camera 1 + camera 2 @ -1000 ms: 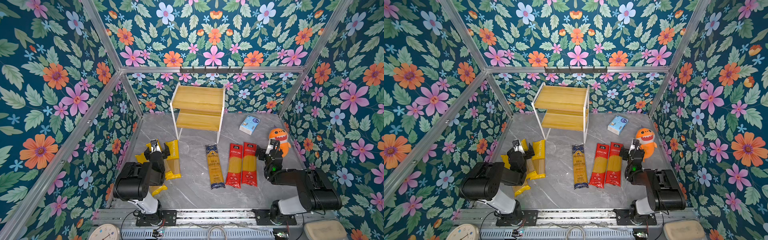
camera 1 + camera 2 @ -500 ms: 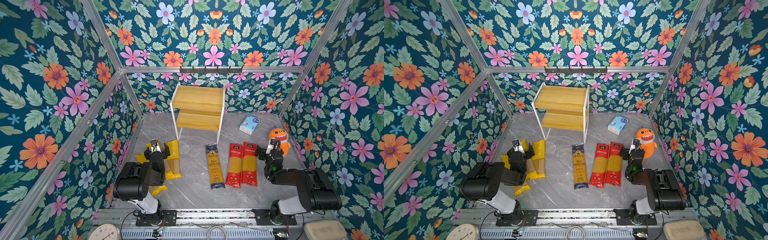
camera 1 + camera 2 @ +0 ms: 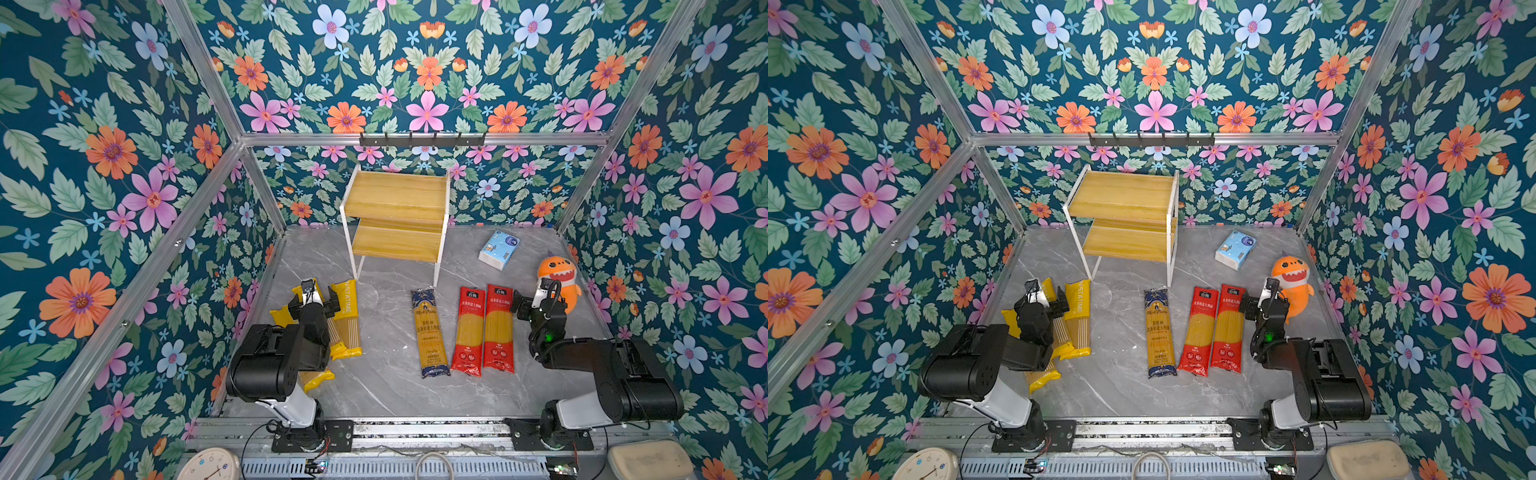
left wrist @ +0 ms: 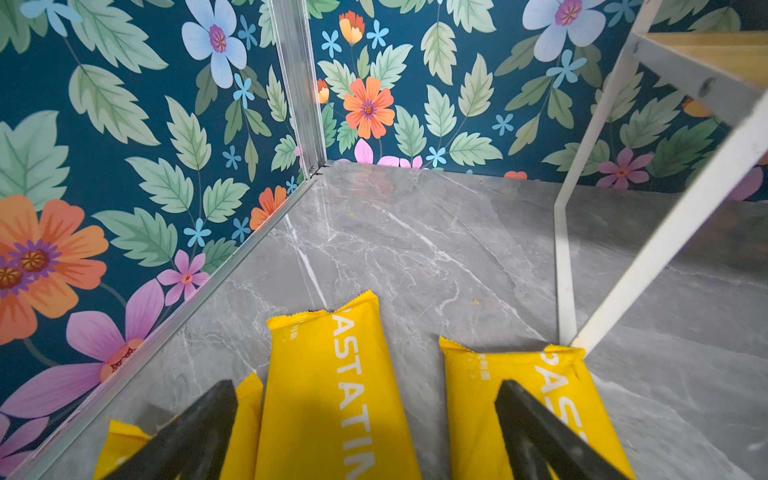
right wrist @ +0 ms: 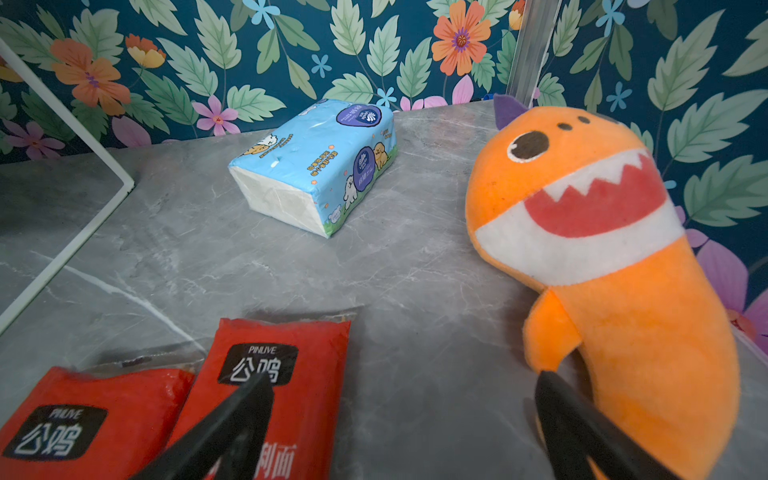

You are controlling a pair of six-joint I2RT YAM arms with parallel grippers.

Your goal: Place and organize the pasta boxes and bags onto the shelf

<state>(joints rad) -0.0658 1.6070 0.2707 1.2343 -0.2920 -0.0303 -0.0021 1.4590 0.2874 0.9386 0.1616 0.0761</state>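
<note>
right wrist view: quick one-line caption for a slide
Open right gripper between two red pasta packs and an orange shark plush, tissue pack beyond.

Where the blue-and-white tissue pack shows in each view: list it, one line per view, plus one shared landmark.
In a top view: tissue pack right of the shelf, farther back than the orange plush.
In a top view: the pack in the same spot.
Left wrist: not in it.
Right wrist: the pack lies beyond the red packs.
Landmark: the orange plush, beside the pack wherever it shows.
</note>
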